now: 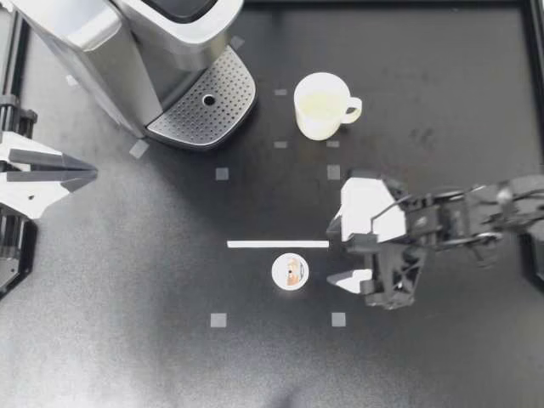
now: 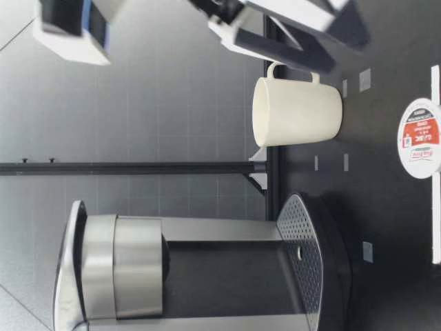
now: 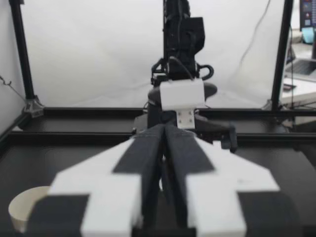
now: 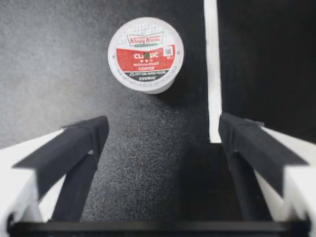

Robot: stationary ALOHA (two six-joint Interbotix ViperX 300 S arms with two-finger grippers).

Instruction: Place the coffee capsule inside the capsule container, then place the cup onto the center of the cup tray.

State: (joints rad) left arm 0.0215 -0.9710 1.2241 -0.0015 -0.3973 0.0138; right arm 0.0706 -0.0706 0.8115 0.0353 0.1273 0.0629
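Coffee machine [image 1: 144,59] is sitting upper left. Right gripper [image 1: 334,255] is hovering lower right of centre, wide open, holding nothing. Left gripper [image 1: 85,174] is resting closed, empty, at left edge. Capsule [image 1: 290,272] is standing lower middle, just left of the right gripper, the nearer one.

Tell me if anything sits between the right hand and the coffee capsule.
Nothing visible does. The right hand is open, and the capsule stands just ahead of it with only bare table between. The white tape strip lies flat beside that path.
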